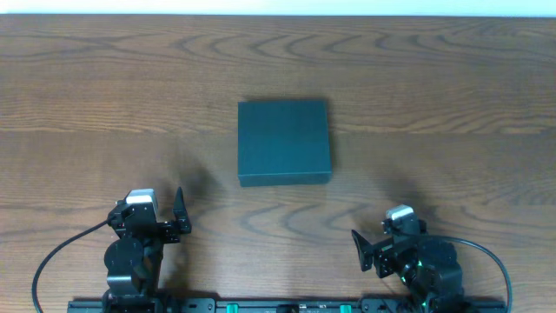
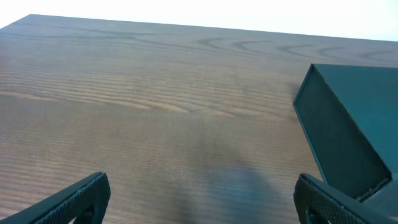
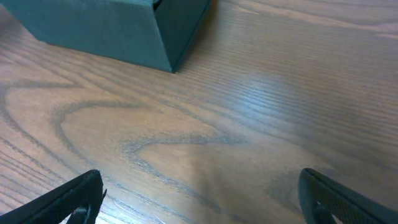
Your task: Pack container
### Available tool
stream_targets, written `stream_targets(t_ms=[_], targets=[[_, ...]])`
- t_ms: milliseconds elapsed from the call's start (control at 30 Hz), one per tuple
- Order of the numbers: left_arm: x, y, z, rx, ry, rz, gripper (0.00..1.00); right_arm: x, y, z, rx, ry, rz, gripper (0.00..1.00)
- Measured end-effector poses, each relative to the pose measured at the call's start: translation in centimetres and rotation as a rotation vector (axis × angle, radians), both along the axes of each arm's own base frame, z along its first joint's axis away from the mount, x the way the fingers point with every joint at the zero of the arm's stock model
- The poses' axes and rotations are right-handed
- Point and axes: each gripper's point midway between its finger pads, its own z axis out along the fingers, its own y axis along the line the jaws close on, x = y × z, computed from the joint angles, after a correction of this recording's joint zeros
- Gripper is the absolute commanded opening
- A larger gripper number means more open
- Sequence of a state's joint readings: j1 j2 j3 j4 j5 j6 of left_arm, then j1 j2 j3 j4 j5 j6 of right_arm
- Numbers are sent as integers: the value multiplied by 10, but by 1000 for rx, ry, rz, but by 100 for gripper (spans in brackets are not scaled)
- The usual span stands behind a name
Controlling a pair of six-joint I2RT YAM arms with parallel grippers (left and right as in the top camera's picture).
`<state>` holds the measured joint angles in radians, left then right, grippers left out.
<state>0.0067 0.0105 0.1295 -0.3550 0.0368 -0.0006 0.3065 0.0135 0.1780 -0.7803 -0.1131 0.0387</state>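
"Wood-grain table (image 1: pixel 104 87), overhead view. Where does the container (image 1: pixel 284 142) sit?" asks the first observer.

"Mid-table, flat on the wood, with its dark teal top face level and plain. The left gripper (image 1: pixel 148 216) is at the near edge to its lower left, and the right gripper (image 1: pixel 401 242) is at the near edge to its lower right. The box lies ahead of both, between them side to side, and well apart from each."

"Left wrist view?"

"The container (image 2: pixel 354 124) fills the right edge, with one side wall and a corner facing the camera. It is ahead of the right-hand fingertip (image 2: pixel 323 199) and not between the fingers. The left gripper (image 2: pixel 202 202) has its jaws spread wide over bare table (image 2: pixel 124 93), not touching the box."

"Right wrist view?"

"The container (image 3: pixel 106 28) is in the upper left, with a near corner pointing down toward the camera. The right gripper (image 3: pixel 205 199) is also released, its fingertips (image 3: pixel 74 199) at the two bottom corners of the view. Wood (image 3: pixel 249 124) lies between them, and the box is off to the left and farther ahead."
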Motion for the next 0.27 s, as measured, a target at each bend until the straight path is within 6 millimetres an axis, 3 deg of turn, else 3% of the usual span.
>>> stream_targets(t_ms=[267], targets=[[0, 0, 0, 0, 0, 0, 95, 0, 0, 0, 0, 0, 0, 99]])
